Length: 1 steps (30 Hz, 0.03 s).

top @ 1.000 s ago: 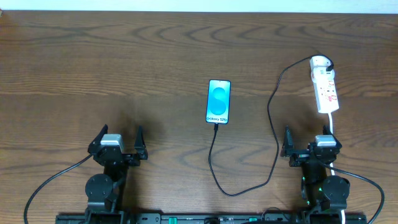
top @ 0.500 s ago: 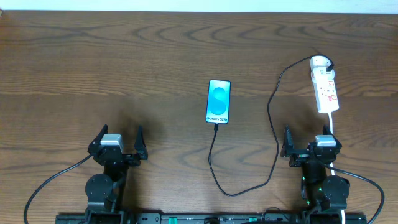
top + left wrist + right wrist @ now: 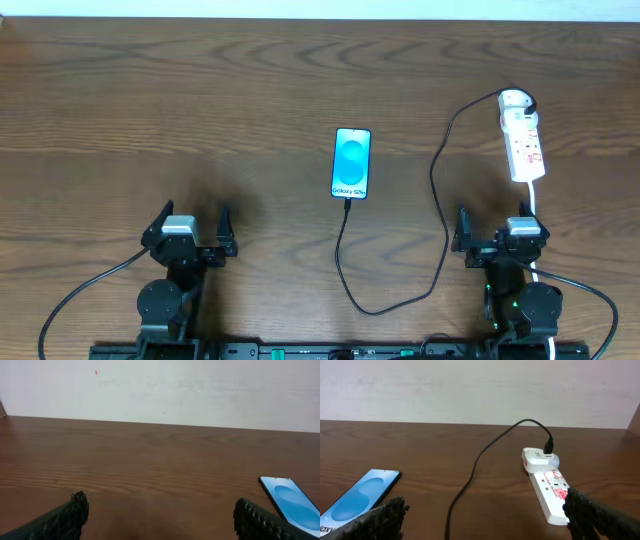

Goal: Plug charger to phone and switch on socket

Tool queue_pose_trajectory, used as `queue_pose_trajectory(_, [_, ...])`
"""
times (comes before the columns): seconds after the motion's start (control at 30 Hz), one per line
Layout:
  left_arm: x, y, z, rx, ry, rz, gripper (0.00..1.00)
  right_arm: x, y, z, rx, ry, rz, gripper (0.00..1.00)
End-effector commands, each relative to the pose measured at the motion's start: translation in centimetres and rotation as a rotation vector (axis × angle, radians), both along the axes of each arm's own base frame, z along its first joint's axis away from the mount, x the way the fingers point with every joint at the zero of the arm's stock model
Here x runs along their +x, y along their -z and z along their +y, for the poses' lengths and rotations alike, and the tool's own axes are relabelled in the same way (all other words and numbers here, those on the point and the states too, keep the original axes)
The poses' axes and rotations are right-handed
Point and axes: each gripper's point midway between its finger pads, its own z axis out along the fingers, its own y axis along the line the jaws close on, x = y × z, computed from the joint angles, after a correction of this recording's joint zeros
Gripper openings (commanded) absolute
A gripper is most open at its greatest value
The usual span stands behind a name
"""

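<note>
The phone (image 3: 352, 163) lies mid-table with its cyan screen lit; it also shows in the left wrist view (image 3: 291, 505) and the right wrist view (image 3: 359, 498). The black charger cable (image 3: 440, 200) runs from the phone's near end, loops toward the front and up to the far end of the white socket strip (image 3: 523, 138), where its plug sits (image 3: 548, 450). The socket strip (image 3: 548, 485) lies at the far right. My left gripper (image 3: 190, 222) is open and empty at front left. My right gripper (image 3: 498, 228) is open and empty just in front of the strip.
The strip's white cord (image 3: 534, 200) runs back past my right gripper. A pale wall (image 3: 470, 390) stands behind the table's far edge. The wooden table (image 3: 200, 100) spreads wide to the left.
</note>
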Motion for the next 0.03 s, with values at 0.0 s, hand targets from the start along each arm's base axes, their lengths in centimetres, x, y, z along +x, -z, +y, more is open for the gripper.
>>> queue_pose_trajectory(0.0, [-0.10, 1.56, 0.47, -0.006, -0.026, 0.052, 0.94, -0.01, 0.13, 0.08, -0.005, -0.003, 0.003, 0.99])
